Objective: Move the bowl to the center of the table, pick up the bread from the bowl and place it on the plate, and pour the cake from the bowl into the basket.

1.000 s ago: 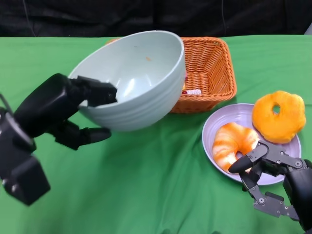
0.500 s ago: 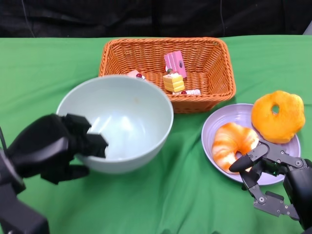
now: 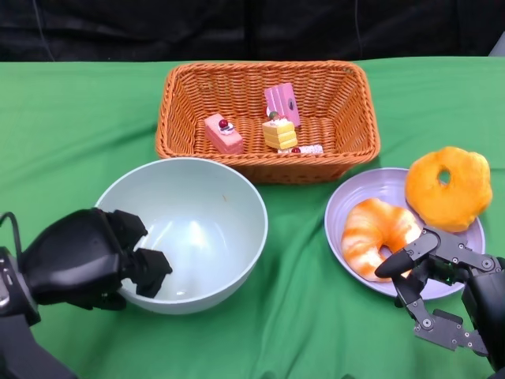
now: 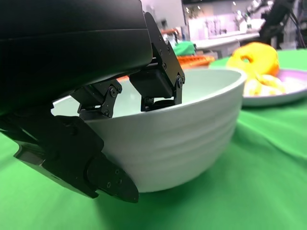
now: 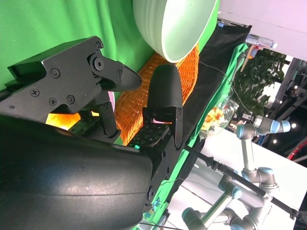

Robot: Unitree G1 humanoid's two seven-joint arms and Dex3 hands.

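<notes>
- Green cloth (image 3: 300, 316) covers the whole table, wrinkled near the middle; a black backdrop (image 3: 252, 28) runs along its far edge.
- Pale mint ceramic bowl (image 3: 193, 229) sits upright on the cloth at the near left, empty inside.
- Robot's left hand (image 3: 87, 260) grips the bowl's near rim, fingers hooked over the lip inside and a finger pressed against the outer wall, as the left wrist view shows.
- Orange woven wicker basket (image 3: 347, 138) stands just behind the bowl, holding a pink cake slice (image 3: 223, 133), a yellow layered cake piece (image 3: 280, 133) and a pink wafer-like piece (image 3: 282, 101).
- Lilac round plate (image 3: 347, 201) lies right of the bowl, bearing an orange-and-white striped croissant-shaped bread (image 3: 377, 233) and an orange ring doughnut (image 3: 448, 185) resting over its far rim.
- Right hand (image 3: 442, 292) hovers at the plate's near edge, fingers spread apart and empty, one fingertip just beside the croissant.
- Beyond the table, the right wrist view shows a bright room with grey robot arms (image 5: 249, 177) and a leafy plant (image 5: 256, 72).
</notes>
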